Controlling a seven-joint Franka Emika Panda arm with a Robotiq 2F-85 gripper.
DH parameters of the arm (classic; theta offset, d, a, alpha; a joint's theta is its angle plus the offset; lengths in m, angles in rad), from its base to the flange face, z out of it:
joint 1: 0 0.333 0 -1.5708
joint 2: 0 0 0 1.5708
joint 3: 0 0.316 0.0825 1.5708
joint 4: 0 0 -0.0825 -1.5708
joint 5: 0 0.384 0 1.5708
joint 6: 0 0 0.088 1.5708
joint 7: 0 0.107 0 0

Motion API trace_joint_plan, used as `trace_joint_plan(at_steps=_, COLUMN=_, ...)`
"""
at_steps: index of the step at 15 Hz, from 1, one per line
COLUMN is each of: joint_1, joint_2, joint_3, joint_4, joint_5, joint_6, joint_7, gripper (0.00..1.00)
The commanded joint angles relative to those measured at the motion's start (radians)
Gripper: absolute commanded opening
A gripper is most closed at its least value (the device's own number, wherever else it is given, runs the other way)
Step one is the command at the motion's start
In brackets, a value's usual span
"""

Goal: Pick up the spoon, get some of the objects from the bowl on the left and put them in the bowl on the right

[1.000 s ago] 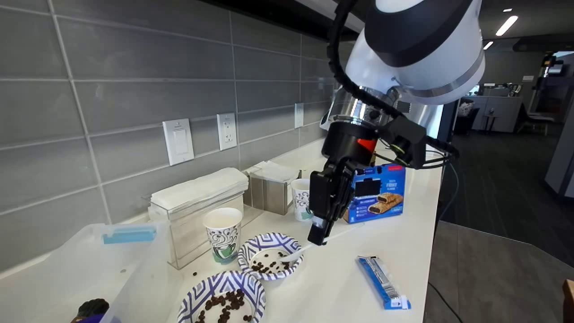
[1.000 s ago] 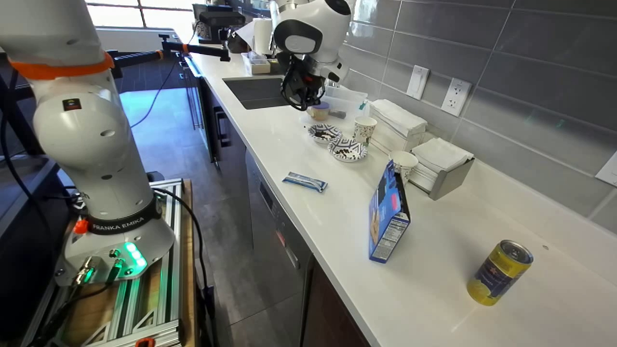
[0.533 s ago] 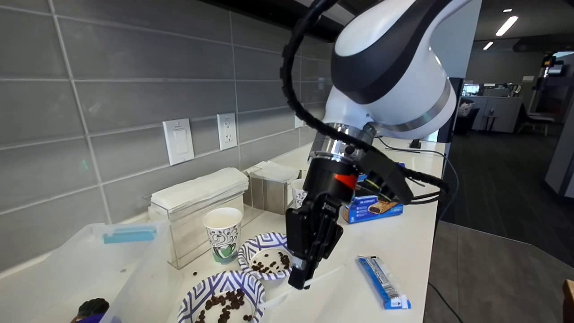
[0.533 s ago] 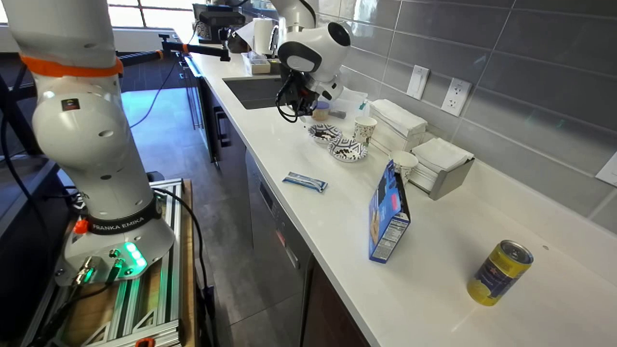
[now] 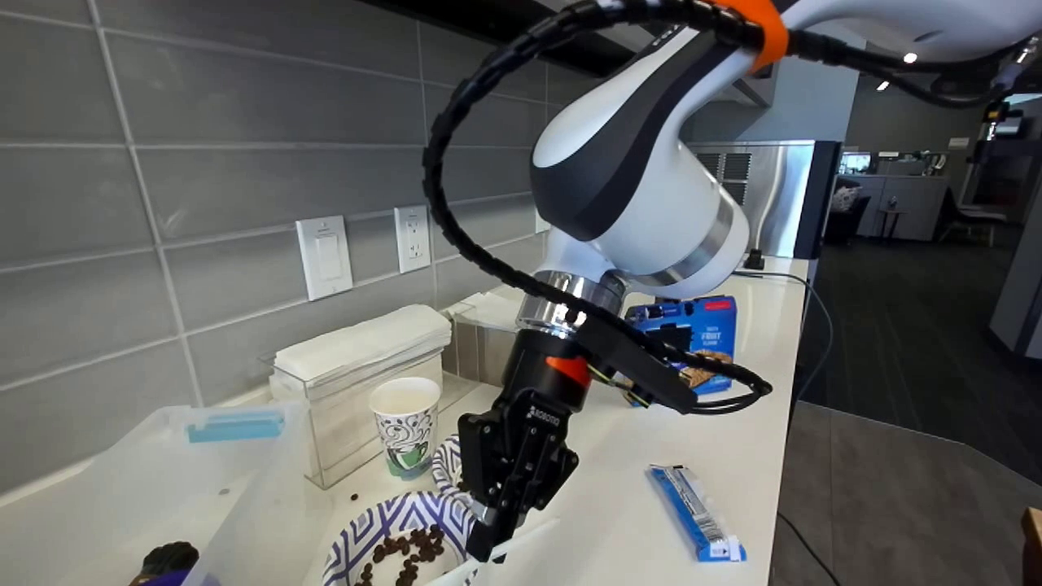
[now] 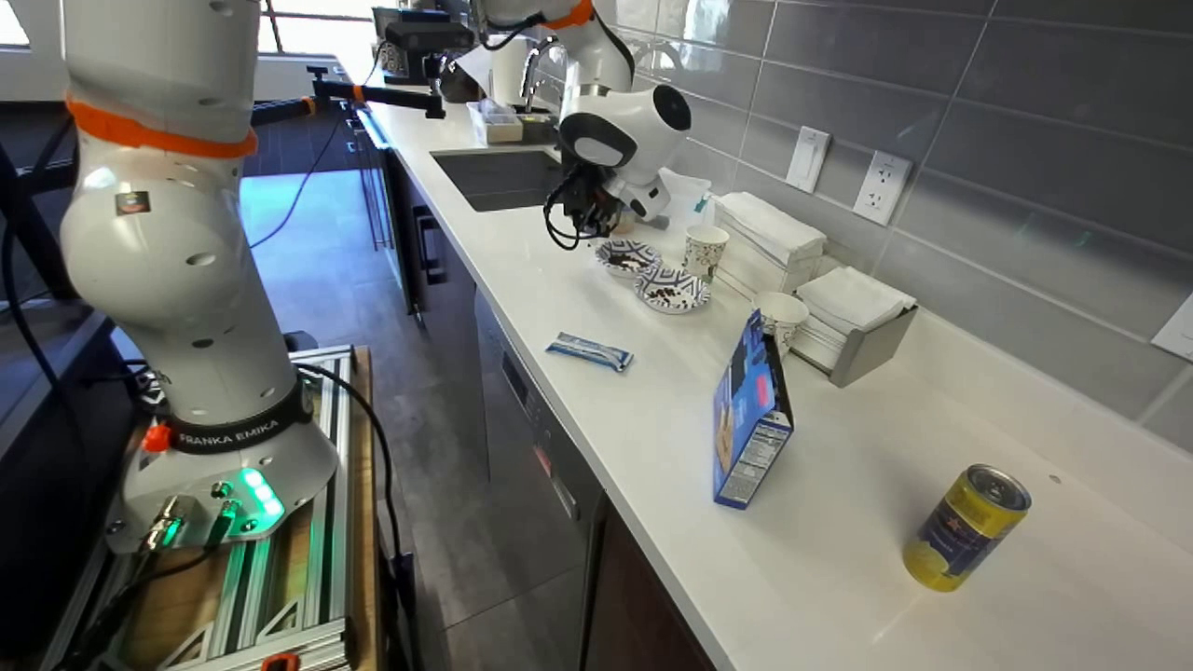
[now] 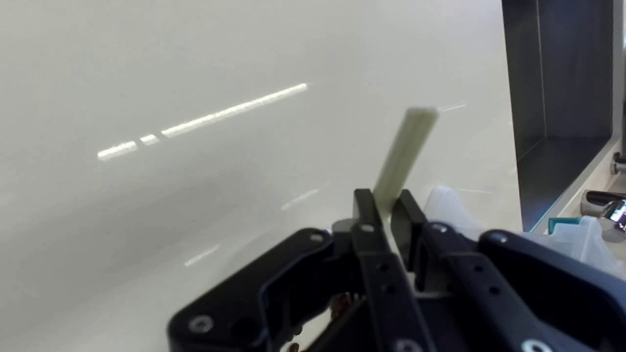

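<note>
1. One gripper point(image 5: 491, 544): clamped, two fingers point(image 7: 364, 205) pinching the handle of the spoon point(image 7: 406, 146).
2. One spoon, pale: in the gripper's grasp – handle end jutting past the fingers, scoop end running out of frame in an exterior view.
3. One near bowl point(image 5: 411, 511), patterned paper: just beside the fingers, which overlap its rim in an exterior view – clearance cannot be told.
4. One far bowl point(image 6: 680, 278), same pattern: next to the near bowl, farther from the gripper.
5. Brown pieces point(image 5: 427, 537), in both bowls: too crowded to count. At least one loose on the counter point(image 5: 602, 480), across the near bowl from the gripper.
6. Two paper cups point(image 6: 706, 250), upright: past the bowls from the gripper.
7. Two napkin stacks point(image 6: 769, 224): past the cups from the gripper.
8. One wrapped bar point(image 5: 696, 513), flat: well apart from the gripper.
9. One blue box point(image 6: 750, 419), upright: farther off than the bar.
10. One can point(image 6: 969, 527): farthest from the gripper of all listed.
11. One plastic bin point(image 5: 269, 488): across the near bowl from the gripper.
</note>
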Motion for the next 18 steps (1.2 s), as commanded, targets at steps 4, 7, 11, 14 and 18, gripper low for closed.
trace_joint_plan(at_steps=4, joint_1=-0.023, joint_2=0.103, joint_3=0.023, joint_4=0.097, joint_5=0.088, joint_6=0.013, joint_7=0.059, gripper=0.03)
trace_joint_plan(at_steps=7, joint_1=-0.023, joint_2=0.134, joint_3=0.021, joint_4=0.121, joint_5=0.119, joint_6=0.018, joint_7=0.074, gripper=0.03)
trace_joint_plan(at_steps=11, joint_1=-0.025, joint_2=0.166, joint_3=0.021, joint_4=0.138, joint_5=0.162, joint_6=0.011, joint_7=0.093, gripper=0.03)
trace_joint_plan(at_steps=14, joint_1=-0.026, joint_2=0.183, joint_3=0.02, joint_4=0.147, joint_5=0.216, joint_6=0.015, joint_7=0.094, gripper=0.03)
trace_joint_plan(at_steps=18, joint_1=-0.027, joint_2=0.2, joint_3=0.013, joint_4=0.155, joint_5=0.26, joint_6=0.014, joint_7=0.097, gripper=0.03)
